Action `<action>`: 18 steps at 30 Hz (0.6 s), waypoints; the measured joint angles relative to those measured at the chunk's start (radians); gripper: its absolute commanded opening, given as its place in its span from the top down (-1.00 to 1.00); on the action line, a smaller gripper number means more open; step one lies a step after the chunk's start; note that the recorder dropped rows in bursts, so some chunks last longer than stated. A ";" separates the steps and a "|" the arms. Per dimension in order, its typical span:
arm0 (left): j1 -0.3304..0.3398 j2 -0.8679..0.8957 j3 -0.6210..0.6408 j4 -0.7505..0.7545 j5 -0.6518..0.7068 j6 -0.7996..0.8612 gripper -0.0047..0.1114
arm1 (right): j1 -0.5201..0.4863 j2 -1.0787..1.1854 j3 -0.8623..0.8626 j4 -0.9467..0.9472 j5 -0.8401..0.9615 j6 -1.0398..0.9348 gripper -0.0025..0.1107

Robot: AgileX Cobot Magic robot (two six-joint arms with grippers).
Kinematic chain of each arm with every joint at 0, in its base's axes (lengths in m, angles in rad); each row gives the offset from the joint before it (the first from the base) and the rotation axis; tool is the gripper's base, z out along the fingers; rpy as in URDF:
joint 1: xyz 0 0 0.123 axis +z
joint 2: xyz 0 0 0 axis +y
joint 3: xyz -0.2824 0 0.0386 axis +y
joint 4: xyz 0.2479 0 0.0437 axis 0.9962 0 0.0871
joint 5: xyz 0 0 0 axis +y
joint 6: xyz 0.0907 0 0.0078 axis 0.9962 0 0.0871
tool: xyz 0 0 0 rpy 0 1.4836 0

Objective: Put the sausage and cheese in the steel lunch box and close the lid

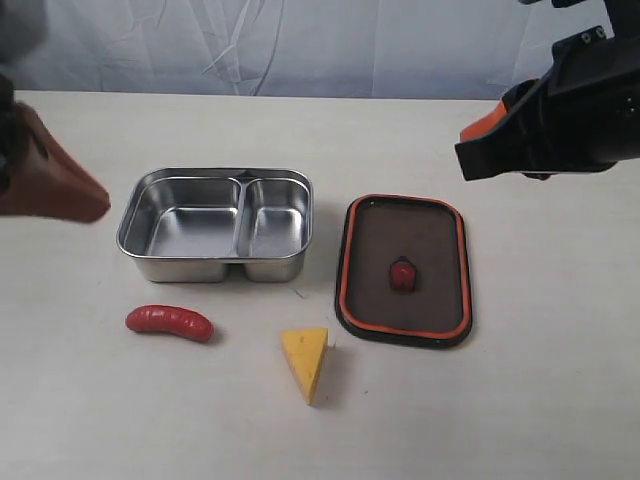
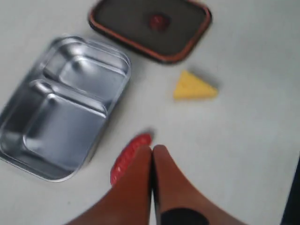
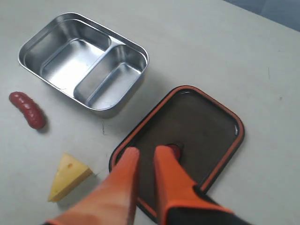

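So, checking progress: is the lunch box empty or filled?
Empty. Both compartments of the lunch box show bare steel; the sausage and cheese lie outside it on the table.

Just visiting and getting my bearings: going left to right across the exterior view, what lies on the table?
sausage → cheese → lid. The steel lunch box stretches from above the sausage to above the cheese, so its place is unclear and it is left out.
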 measured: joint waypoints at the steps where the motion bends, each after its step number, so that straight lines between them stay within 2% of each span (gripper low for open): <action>1: -0.062 0.010 0.000 0.087 0.007 -0.022 0.92 | 0.000 0.000 0.000 -0.022 0.002 0.012 0.71; 4: -0.266 0.054 0.000 0.315 0.021 -0.137 0.92 | 0.000 0.000 0.000 -0.068 0.004 0.031 0.71; 6: -0.362 0.095 0.000 0.361 0.025 -0.196 0.92 | 0.000 0.000 0.000 -0.082 0.006 0.035 0.71; 7: -0.386 0.111 0.000 0.369 0.028 -0.215 0.90 | 0.000 0.000 0.000 -0.088 0.006 0.035 0.71; 11: -0.426 0.179 0.000 0.374 0.032 -0.266 0.64 | 0.000 0.000 0.000 -0.093 0.006 0.035 0.71; 17: -0.428 0.270 0.000 0.383 0.036 -0.324 -0.02 | 0.000 0.000 0.000 -0.099 0.022 0.038 0.71; 18: -0.430 0.301 0.002 0.404 0.030 -0.324 -0.05 | 0.000 -0.002 0.000 -0.101 0.029 0.038 0.71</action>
